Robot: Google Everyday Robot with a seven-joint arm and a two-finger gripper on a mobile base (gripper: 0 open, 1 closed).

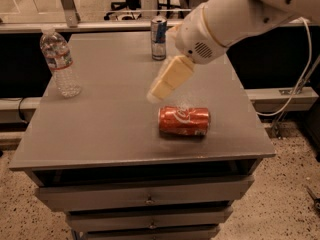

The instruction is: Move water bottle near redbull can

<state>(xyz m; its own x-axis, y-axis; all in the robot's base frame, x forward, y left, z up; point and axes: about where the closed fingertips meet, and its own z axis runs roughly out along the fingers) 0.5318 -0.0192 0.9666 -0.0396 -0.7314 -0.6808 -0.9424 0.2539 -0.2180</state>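
The water bottle point(60, 62) stands upright at the left edge of the grey table point(110, 124); it is clear ribbed plastic with a white cap and a red band on its label. The redbull can point(159, 38) stands upright at the table's far edge, near the middle. My gripper point(161, 89) hangs over the table's middle, above and left of a lying soda can, far right of the bottle and nearer than the redbull can. It holds nothing that I can see.
An orange-red soda can point(184, 120) lies on its side right of the table's centre. Drawers point(145, 199) sit under the tabletop. A white cable point(300, 79) hangs at the right. A ledge and chair legs lie behind the table.
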